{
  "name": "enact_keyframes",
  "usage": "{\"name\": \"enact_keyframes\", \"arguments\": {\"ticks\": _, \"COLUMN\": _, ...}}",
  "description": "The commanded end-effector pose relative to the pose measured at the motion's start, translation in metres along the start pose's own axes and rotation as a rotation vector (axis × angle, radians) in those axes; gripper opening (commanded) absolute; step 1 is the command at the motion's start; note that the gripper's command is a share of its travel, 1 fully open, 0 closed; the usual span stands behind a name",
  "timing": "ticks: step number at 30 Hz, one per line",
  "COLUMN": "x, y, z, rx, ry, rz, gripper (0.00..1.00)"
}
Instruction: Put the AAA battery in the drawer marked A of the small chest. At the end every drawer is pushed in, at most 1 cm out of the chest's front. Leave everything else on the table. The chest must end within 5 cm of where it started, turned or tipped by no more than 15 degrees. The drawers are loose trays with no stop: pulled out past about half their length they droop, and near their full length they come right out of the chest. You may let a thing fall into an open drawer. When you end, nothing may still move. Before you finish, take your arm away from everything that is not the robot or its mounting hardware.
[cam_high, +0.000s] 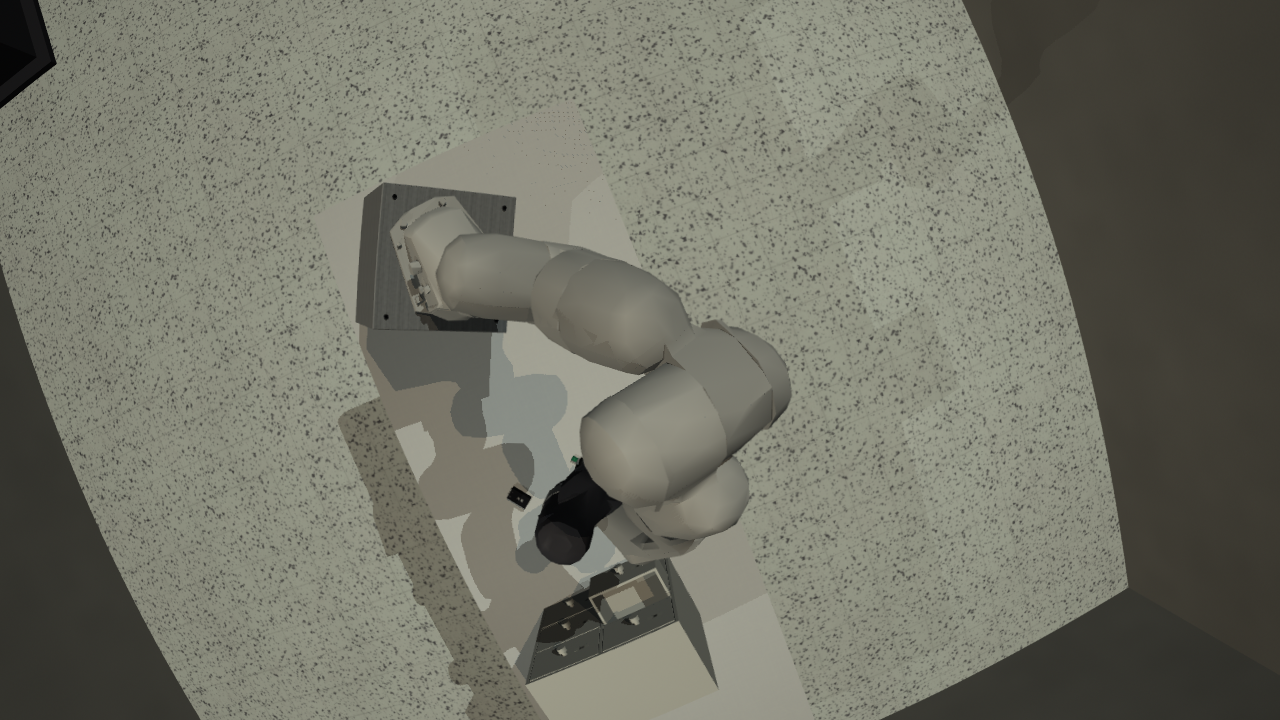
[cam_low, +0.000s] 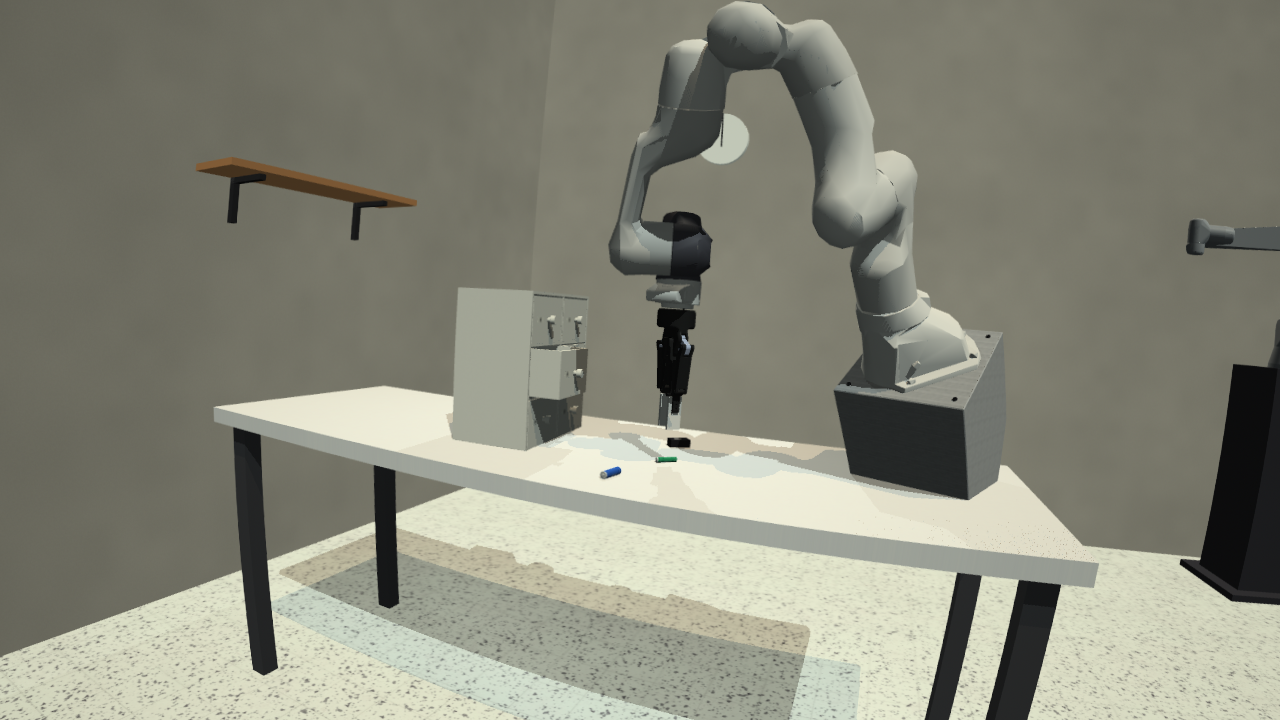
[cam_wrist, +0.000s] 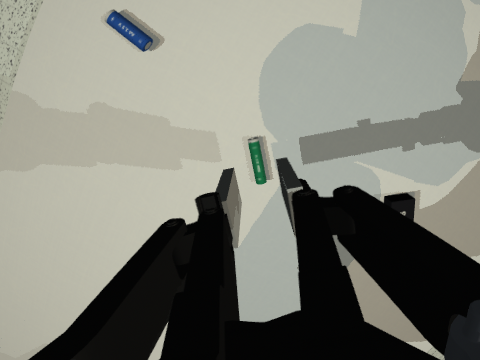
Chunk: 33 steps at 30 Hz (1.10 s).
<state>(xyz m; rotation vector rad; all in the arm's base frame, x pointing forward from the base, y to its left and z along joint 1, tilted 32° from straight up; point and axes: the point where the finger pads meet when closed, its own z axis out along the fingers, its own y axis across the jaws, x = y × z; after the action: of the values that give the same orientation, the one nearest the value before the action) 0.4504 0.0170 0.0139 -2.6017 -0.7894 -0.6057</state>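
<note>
A slim green battery (cam_wrist: 258, 160) lies flat on the table; it also shows in the exterior view (cam_low: 665, 459). My gripper (cam_wrist: 258, 181) points straight down above the table, its fingers a narrow gap apart with nothing between them. The green battery lies just beyond the fingertips, in line with the gap. In the side view the fingertips (cam_low: 674, 413) hang a little above the table. The small grey chest (cam_low: 519, 367) stands to the left, with one middle-row drawer (cam_low: 559, 371) pulled partly out. I cannot read the drawer marks.
A thicker blue battery (cam_wrist: 130, 31) (cam_low: 610, 472) lies apart on the table, nearer the front edge. A small black block (cam_low: 678, 442) lies just behind the green battery. The robot's grey base block (cam_low: 921, 420) stands at the right.
</note>
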Motion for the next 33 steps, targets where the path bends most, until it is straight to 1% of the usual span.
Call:
{"name": "enact_keyframes", "arguments": {"ticks": 1, "x": 0.0002, "y": 0.0004, "z": 0.0003, "rx": -0.001, "ry": -0.002, "rz": 0.008, "gripper": 0.2}}
{"name": "enact_keyframes", "arguments": {"ticks": 10, "x": 0.0002, "y": 0.0004, "z": 0.0003, "rx": -0.001, "ry": -0.002, "rz": 0.008, "gripper": 0.2}}
{"name": "enact_keyframes", "arguments": {"ticks": 11, "x": 0.0002, "y": 0.0004, "z": 0.0003, "rx": -0.001, "ry": -0.002, "rz": 0.008, "gripper": 0.15}}
{"name": "enact_keyframes", "arguments": {"ticks": 33, "x": 0.0002, "y": 0.0004, "z": 0.0006, "rx": -0.001, "ry": -0.002, "rz": 0.008, "gripper": 0.15}}
